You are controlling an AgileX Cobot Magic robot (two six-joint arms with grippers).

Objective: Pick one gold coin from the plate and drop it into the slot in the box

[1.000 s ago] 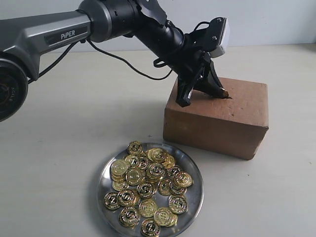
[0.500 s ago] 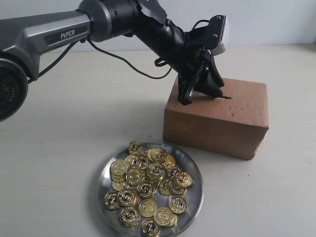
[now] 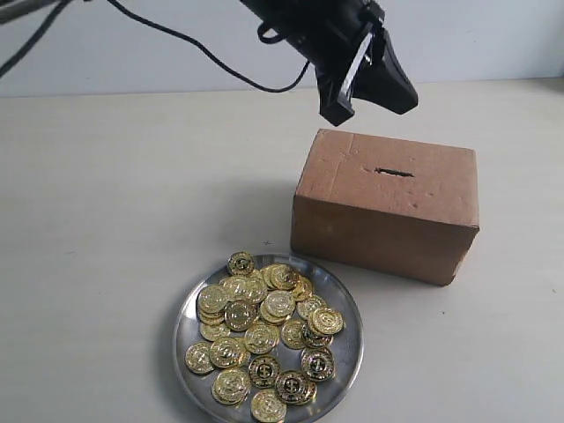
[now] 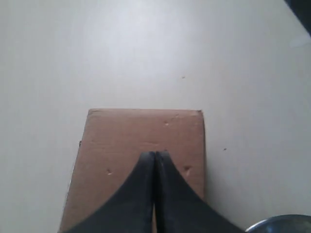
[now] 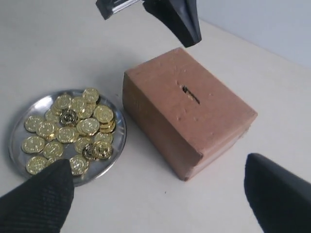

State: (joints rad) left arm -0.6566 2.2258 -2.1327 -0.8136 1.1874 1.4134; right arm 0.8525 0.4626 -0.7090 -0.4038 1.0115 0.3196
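Note:
The brown cardboard box (image 3: 388, 207) stands on the table with its dark slot (image 3: 393, 172) uncovered on top. In front of it the silver plate (image 3: 344, 295) holds several gold coins (image 3: 264, 330). My left gripper (image 3: 401, 97) hangs above the box's back edge, shut, with no coin between its fingers (image 4: 146, 179). Those fingers hide the slot in the left wrist view. My right gripper (image 5: 155, 194) is open and empty over bare table near the box (image 5: 204, 121), the slot (image 5: 191, 94) and the plate (image 5: 120, 133). It is outside the exterior view.
The pale table (image 3: 132, 194) surrounds the box and plate. A black cable (image 3: 203, 57) trails from the left arm above the table's far side. The plate's rim (image 4: 282, 222) shows at the corner of the left wrist view.
The left gripper has lifted up and away from the box top, where it held a coin at the slot. No coin shows at its tips now.

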